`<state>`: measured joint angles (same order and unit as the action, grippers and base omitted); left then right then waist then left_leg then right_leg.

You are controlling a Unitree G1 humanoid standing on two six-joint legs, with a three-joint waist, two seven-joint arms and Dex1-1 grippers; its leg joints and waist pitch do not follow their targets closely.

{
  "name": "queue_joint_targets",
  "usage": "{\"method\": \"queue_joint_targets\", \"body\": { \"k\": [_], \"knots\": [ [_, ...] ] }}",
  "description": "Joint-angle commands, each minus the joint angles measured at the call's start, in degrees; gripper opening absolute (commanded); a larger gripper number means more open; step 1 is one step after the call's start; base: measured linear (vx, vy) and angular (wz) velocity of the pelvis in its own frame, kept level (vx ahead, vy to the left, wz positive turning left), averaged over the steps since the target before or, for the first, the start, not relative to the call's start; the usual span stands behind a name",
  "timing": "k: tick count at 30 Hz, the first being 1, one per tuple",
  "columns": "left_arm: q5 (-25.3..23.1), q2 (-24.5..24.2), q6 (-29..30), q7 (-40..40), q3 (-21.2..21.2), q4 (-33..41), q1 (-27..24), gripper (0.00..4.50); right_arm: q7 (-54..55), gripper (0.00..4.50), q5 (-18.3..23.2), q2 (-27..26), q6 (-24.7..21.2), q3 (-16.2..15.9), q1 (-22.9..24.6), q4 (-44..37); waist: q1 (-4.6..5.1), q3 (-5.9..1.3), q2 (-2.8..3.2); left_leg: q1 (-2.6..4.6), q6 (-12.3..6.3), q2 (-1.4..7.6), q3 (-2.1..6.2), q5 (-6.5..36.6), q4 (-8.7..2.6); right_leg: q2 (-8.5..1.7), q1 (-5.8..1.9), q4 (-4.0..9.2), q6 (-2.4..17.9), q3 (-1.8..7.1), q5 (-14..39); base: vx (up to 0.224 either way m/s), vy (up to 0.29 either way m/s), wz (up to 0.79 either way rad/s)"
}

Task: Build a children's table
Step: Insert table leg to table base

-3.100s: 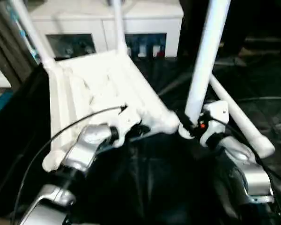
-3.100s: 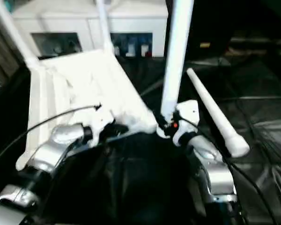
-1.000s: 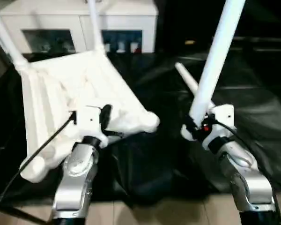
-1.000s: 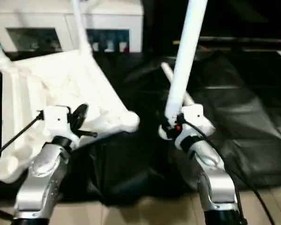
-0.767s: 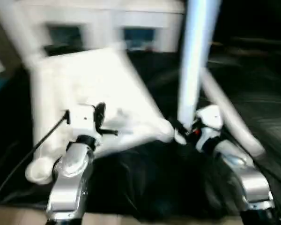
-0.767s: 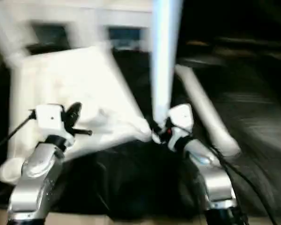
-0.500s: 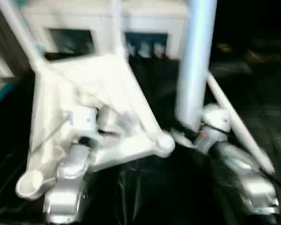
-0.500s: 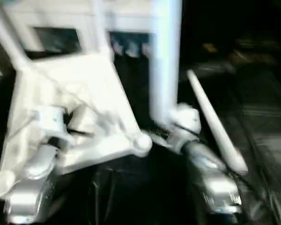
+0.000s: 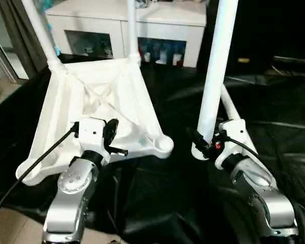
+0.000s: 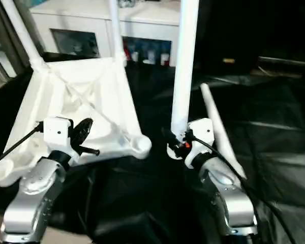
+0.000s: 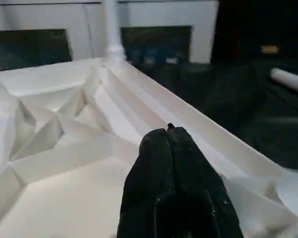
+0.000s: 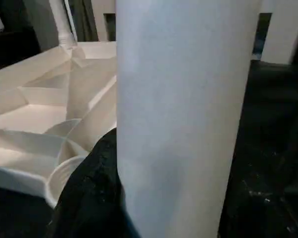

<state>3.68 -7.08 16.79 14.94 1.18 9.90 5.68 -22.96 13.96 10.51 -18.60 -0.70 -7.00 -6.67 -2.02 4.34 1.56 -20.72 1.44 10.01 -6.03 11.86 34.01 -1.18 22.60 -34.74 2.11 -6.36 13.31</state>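
Since a second before, the left gripper (image 9: 113, 138) had come forward over the top's (image 9: 91, 104) near edge, while the right gripper (image 9: 203, 147) kept the leg (image 9: 216, 66) upright; in the head views the top lay ribs-up on black sheet (image 9: 157, 203), two legs already standing in its far sockets, the near socket (image 9: 164, 145) empty, just left of the held leg's foot; a fourth leg (image 10: 218, 127) lay behind; in the left wrist view the fingers (image 11: 174, 163) were pressed together, holding nothing, above the ribs; in the right wrist view the fingers (image 12: 97, 173) clasped the leg, half-spread; to seat it well, I judged, centre the foot over the socket and press straight down.
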Motion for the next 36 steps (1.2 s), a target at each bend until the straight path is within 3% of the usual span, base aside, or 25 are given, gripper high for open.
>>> {"method": "queue_joint_targets", "body": {
  "k": [1,3,4,5,6,7,8,9,10,11,12,13,14,15,16,17,18,19,20,21,24,32,33,36],
  "knots": [
    [0.28,-0.56,0.64,1.26,-0.43,-0.66,0.73,0.0,0.03,1.92,0.65,-0.08,-0.63,-0.5,-0.3,-1.79,0.18,-2.45,-0.02,0.72,-1.04,2.25,-0.07,15.11,-3.52,-5.6,-3.16,8.35,-2.7,2.6,26.55,-0.119,0.021,-0.01],
    [1.88,-2.83,1.01,5.32,-1.88,-1.85,2.12,0.0,0.21,1.92,0.84,-0.1,-0.62,-0.31,-1.06,-1.51,0.85,-1.55,0.43,1.74,-0.36,2.72,-0.19,22.01,-4.05,-5.81,-2.61,9.44,-1.66,1.36,30.51,-0.071,0.031,-0.01],
    [2.42,-3.08,1.0,6.02,-1.95,-2.33,2.74,0.0,0.17,1.92,0.89,-0.06,-0.55,-0.27,-1.34,-1.42,1.21,-1.32,0.38,2.43,-0.22,2.24,-0.5,26.07,-3.71,-6.66,-2.79,10.04,-2.21,0.73,34.61,0.0,0.0,0.0],
    [2.32,-3.5,-0.18,6.92,-2.39,-2.7,3.39,0.0,0.11,1.92,0.91,-0.04,-0.56,-0.18,-1.58,-1.33,1.18,-1.21,0.37,2.44,-0.61,1.98,-0.57,26.64,-3.55,-7.2,-3.01,10.08,-2.51,0.49,36.5,-0.051,0.061,-0.07],
    [2.42,-3.86,-1.25,8.1,-2.86,-3.11,3.97,0.0,0.01,1.92,0.9,0.02,-0.5,-0.09,-1.85,-1.15,1.06,-1.15,0.37,2.68,-1.45,1.57,-1.03,25.91,-2.83,-8.55,-3.36,10.57,-2.84,-0.03,40.23,-0.05,0.101,-0.11],
    [2.57,-4.22,-1.17,9.13,-3.28,-3.7,4.64,0.0,-0.09,1.92,0.9,0.12,-0.44,0.02,-2.09,-0.96,1.24,-0.96,0.43,2.88,-1.47,1.54,-1.21,25.74,-2.45,-9.01,-3.58,11.36,-4.1,-1.94,42.14,-0.05,0.101,-0.11],
    [3.28,-4.89,-1.37,12.06,-4.2,-5.52,6.27,0.0,-0.34,1.92,0.78,0.44,-0.26,0.3,-2.53,-0.66,1.7,-0.78,1.35,1.61,-0.78,3.04,-0.87,31.16,-4.33,-7.95,-5.19,9.05,-4.84,-3.87,38.06,-0.031,0.131,-0.17],
    [3.62,-5.04,-1.71,13.19,-4.49,-6.09,6.73,0.0,-0.41,1.92,0.77,0.55,-0.21,0.41,-2.65,-0.58,0.83,-0.53,2.67,-1.51,-0.18,5.0,-0.67,37.95,-8.18,-6.31,-7.81,1.39,-3.12,-3.49,30.57,-0.064,0.102,-0.07],
    [4.05,-5.13,-2.5,14.68,-4.93,-6.75,7.21,0.0,-0.52,1.92,0.85,0.67,-0.11,0.61,-2.85,-0.37,-1.99,-0.73,3.71,-2.99,2.23,5.47,-3.67,46.27,-12.08,-3.35,-6.96,-6.3,1.98,-2.12,10.1,-0.064,0.102,-0.07],
    [4.23,-5.33,-3.35,16.23,-5.54,-7.37,7.59,0.0,-0.61,1.92,0.95,0.76,-0.06,0.83,-2.99,-0.27,-0.95,-1.2,1.31,-1.54,1.54,5.78,-3.09,45.35,-11.67,-3.98,-6.45,-6.75,1.1,0.64,8.03,0.0,0.0,0.0],
    [5.18,-6.31,-4.63,22.47,-8.1,-9.22,8.84,0.0,-0.83,1.92,1.11,1.15,0.22,1.46,-3.4,0.05,-1.96,-1.73,-1.66,4.77,5.79,3.0,-2.76,37.43,-6.11,-7.21,-0.42,2.16,-1.57,5.49,33.4,0.07,-0.038,0.12],
    [5.44,-6.7,-4.92,24.47,-8.94,-9.73,9.21,0.0,-0.92,1.92,1.17,1.27,0.29,1.63,-3.52,0.12,-1.35,-1.39,-2.61,5.94,2.56,-0.5,-2.1,17.25,3.16,-12.02,2.31,9.43,-1.19,6.96,55.98,0.146,-0.015,-0.05],
    [5.95,-6.98,-4.2,26.26,-9.48,-10.56,9.84,0.0,-1.08,1.92,1.31,1.39,0.39,1.82,-3.68,0.19,-3.03,-3.41,-1.58,-0.37,0.22,1.25,-0.6,2.59,-1.54,-11.39,-4.68,5.46,-0.62,8.24,41.25,0.137,-0.012,-0.12],
    [6.14,-7.09,-3.92,26.94,-9.68,-10.88,10.07,0.21,-1.14,1.92,1.36,1.44,0.43,1.88,-3.74,0.21,-2.78,-2.64,-1.8,-0.7,0.29,1.8,-0.81,1.68,-3.18,-9.19,-3.71,4.98,0.03,7.01,33.71,0.086,0.032,-0.07],
    [6.11,-8.06,-3.27,29.98,-10.87,-13.8,12.19,0.21,-1.43,1.92,1.56,1.81,0.39,2.23,-4.09,0.31,-2.51,-3.81,-0.59,1.4,0.92,2.44,-1.67,2.64,-3.2,-6.73,-1.82,3.19,3.37,6.21,16.32,0.0,0.0,0.0],
    [5.18,-8.74,-3.58,31.3,-11.62,-16.56,14.15,0.21,-1.83,1.92,1.69,2.22,0.43,2.42,-4.25,0.3,-2.0,-4.44,-0.05,1.15,0.18,2.33,-1.81,0.93,-2.97,-5.92,-1.82,1.87,6.72,6.3,3.18,0.0,0.0,0.0],
    [4.25,-9.42,-4.52,32.55,-12.24,-19.29,16.03,0.21,-2.26,1.92,1.76,2.63,0.56,2.57,-4.33,0.28,-1.75,-4.55,0.03,0.92,-0.19,2.31,-1.84,0.25,-2.89,-5.81,-2.07,1.54,8.22,6.24,-1.47,0.0,0.0,0.0],
    [3.46,-10.09,-4.96,33.95,-12.79,-22.01,17.96,0.36,-2.54,1.92,1.88,2.99,0.57,2.82,-4.4,0.26,-1.54,-4.82,-0.12,0.08,-1.64,1.93,-1.93,-2.06,-2.65,-5.79,-2.86,1.19,9.94,6.06,-8.65,0.0,0.0,0.0],
    [2.44,-10.64,-5.3,34.7,-13.31,-24.41,19.6,0.56,-2.77,1.92,2.02,3.25,0.61,3.05,-4.42,0.23,-1.49,-4.99,-0.2,0.0,-2.95,1.87,-2.06,-2.31,-2.46,-6.04,-3.09,0.98,11.27,6.04,-12.2,0.0,0.0,0.0],
    [-0.33,-11.7,-8.23,34.63,-14.36,-29.31,22.7,0.61,-3.16,1.92,2.19,3.64,0.63,3.33,-4.44,0.2,-1.36,-4.98,-0.14,-0.52,-3.99,1.86,-2.0,-2.24,-2.5,-6.46,-3.64,1.06,12.05,5.92,-13.33,0.0,0.0,0.0],
    [0.54,-12.44,-9.16,38.58,-14.4,-34.47,26.37,0.87,-3.63,1.92,2.66,4.08,0.82,3.64,-4.56,0.11,-0.91,-4.88,-0.05,-0.79,-5.03,2.08,-2.06,-0.95,-2.49,-6.95,-3.83,1.33,13.33,5.81,-11.87,0.009,0.017,0.01],
    [0.76,-12.99,-10.64,47.73,-16.76,-43.86,32.75,1.07,-4.37,1.92,2.73,4.98,1.29,3.69,-4.62,-0.09,-0.55,-4.52,0.04,-0.58,-3.7,2.45,-2.32,3.53,-2.75,-7.34,-3.83,2.1,14.21,5.91,-3.93,0.0,0.0,0.0],
    [-0.96,-12.88,-12.63,47.36,-17.25,-47.26,34.49,1.07,-4.37,1.92,2.65,5.09,1.33,3.86,-4.64,-0.09,-0.54,-4.46,0.3,-0.58,-3.53,2.41,-2.35,4.06,-2.75,-7.28,-3.77,2.21,14.2,5.89,-3.26,0.0,0.0,0.0],
    [-3.07,-13.04,-14.61,46.67,-17.92,-50.8,36.03,1.07,-4.3,1.92,2.56,5.09,1.36,3.9,-4.61,-0.24,-0.45,-4.52,0.16,-0.61,-3.02,2.52,-2.5,4.71,-2.79,-7.3,-3.96,2.33,13.87,5.88,-2.59,0.0,0.0,0.0]
  ]
}}
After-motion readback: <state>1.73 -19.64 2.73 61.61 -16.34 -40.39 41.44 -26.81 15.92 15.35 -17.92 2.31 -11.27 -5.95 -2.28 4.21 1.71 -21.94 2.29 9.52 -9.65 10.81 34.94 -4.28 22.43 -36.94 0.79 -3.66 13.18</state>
